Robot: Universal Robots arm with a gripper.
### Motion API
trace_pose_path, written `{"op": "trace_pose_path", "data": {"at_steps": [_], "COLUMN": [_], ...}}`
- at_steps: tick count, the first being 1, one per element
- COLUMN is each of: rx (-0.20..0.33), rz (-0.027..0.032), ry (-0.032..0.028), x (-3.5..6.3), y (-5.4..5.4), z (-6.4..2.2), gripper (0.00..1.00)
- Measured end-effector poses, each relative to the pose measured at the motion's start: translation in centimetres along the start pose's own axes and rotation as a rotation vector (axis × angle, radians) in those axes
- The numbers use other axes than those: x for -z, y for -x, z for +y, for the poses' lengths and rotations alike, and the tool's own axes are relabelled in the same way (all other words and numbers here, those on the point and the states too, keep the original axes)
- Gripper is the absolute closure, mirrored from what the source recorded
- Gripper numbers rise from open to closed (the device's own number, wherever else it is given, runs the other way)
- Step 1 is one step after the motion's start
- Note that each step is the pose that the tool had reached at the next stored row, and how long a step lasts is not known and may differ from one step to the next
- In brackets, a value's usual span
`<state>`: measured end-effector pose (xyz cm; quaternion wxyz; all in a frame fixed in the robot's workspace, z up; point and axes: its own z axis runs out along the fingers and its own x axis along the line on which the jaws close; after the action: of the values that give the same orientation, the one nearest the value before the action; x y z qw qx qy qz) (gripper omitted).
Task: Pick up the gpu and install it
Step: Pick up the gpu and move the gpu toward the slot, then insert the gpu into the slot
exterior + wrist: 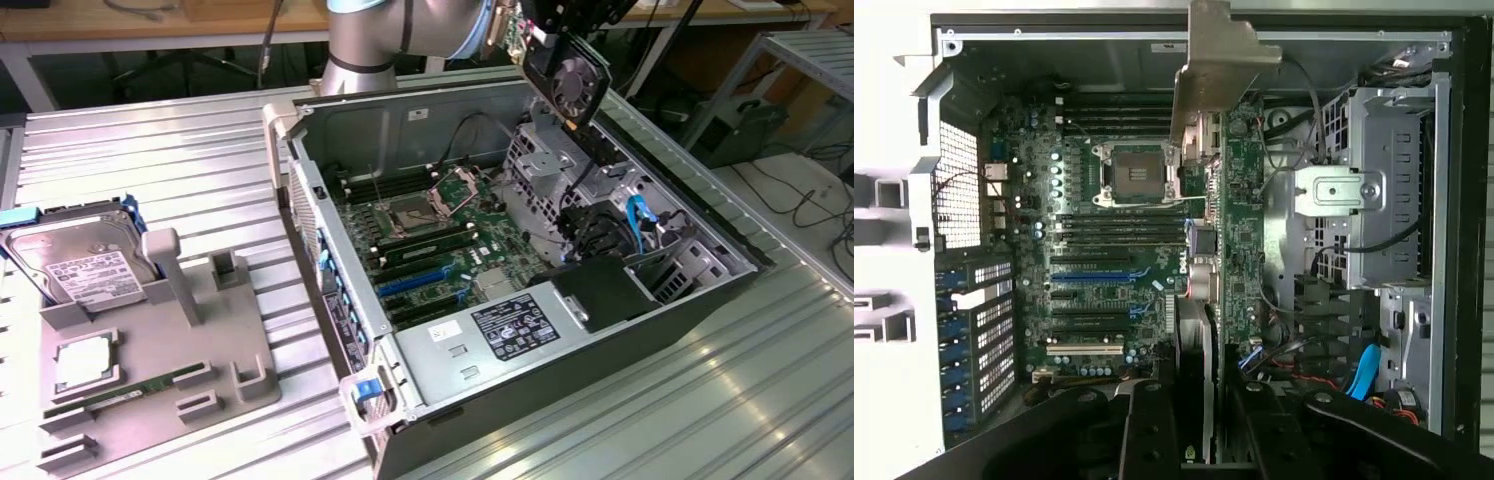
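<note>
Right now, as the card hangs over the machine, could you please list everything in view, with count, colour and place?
computer case: one, black and grey, open, mid-table
motherboard: one, green, inside the case
power supply: one, grey with black label, inside the case
hard drive: one, silver with white label, in the fixture
fixture: one, grey, on the exterior view's left of the case
RAM stick: one, green, on the fixture
table: one, ribbed silver metal
gpu: one, black with a round fan, above the case
arm: one, silver-grey, behind the case
gripper: one, black, shut on the gpu
</note>
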<state>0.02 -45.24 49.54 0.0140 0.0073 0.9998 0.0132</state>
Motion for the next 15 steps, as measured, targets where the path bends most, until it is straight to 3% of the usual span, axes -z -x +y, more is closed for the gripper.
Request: {"op": "trace_pose_path", "data": {"at_steps": [6,9,15], "rx": [0.001,0.068,0.146], "rz": [0.0000,0.0018,0.0038], "ry": [0.0000,0.0019,0.0041], "x": [0.00,0.00,0.00], "y": [0.00,0.00,0.00], "z": [0.00,0.00,-0.01], "gripper": [0.73,0.73,0.73]}}
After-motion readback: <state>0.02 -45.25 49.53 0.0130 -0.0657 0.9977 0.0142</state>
